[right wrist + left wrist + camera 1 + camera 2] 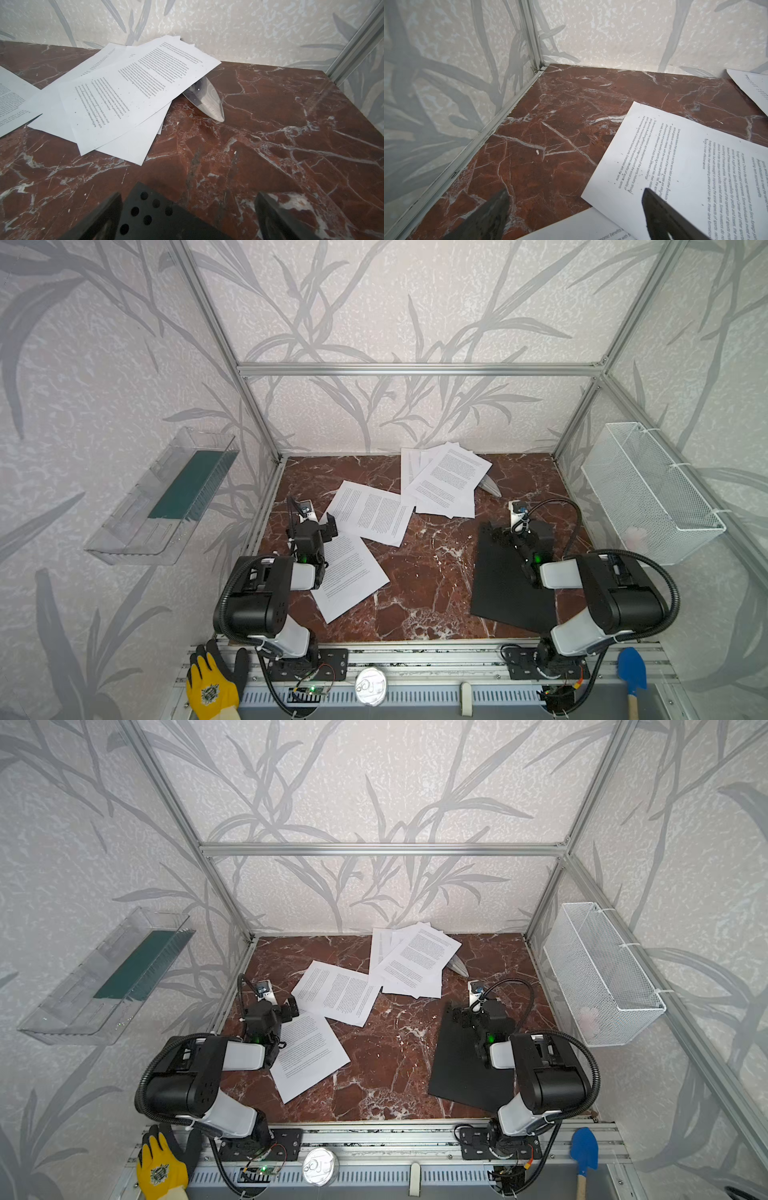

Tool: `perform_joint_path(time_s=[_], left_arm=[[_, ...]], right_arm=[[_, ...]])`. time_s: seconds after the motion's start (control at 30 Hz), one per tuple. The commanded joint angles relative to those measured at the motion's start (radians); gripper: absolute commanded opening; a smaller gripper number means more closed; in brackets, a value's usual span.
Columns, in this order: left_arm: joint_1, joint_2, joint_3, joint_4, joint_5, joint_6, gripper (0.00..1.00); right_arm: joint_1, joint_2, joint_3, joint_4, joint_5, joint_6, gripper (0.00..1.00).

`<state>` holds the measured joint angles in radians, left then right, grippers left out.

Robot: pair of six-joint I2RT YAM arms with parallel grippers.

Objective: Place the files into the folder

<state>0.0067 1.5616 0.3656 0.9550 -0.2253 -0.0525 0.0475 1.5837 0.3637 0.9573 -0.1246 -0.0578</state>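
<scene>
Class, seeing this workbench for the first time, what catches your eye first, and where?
White printed sheets lie scattered over the red marble table, from beside the left arm to an overlapping pile at the back. A black folder lies flat at the front right, partly under the right arm. On the front rail, a yellow glove sits left and a blue trowel right.

Setting: lab-type robot test cell.
Evidence: aluminium frame [415,369] round wallpapered panels [374,302]; marble-look tabletop [432,572]; left arm [257,597] and right arm [615,597] bolted to a slotted rail [415,659]; bare circuit board [307,691]; wire basket [648,497] and clear tray [137,522] on the side walls.
</scene>
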Motion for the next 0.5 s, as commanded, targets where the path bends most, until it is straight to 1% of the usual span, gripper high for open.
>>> perform_joint_path(time_s=[0.0,0.47], left_arm=[[0.003,0.009,0.0,0.017,0.012,0.011,0.99],[0.003,0.01,-0.001,0.018,0.011,0.011,0.99]], right_arm=[[0.003,0.002,0.02,0.006,-0.007,-0.011,0.99],[0.006,0.0,0.018,0.008,-0.002,-0.013,0.99]])
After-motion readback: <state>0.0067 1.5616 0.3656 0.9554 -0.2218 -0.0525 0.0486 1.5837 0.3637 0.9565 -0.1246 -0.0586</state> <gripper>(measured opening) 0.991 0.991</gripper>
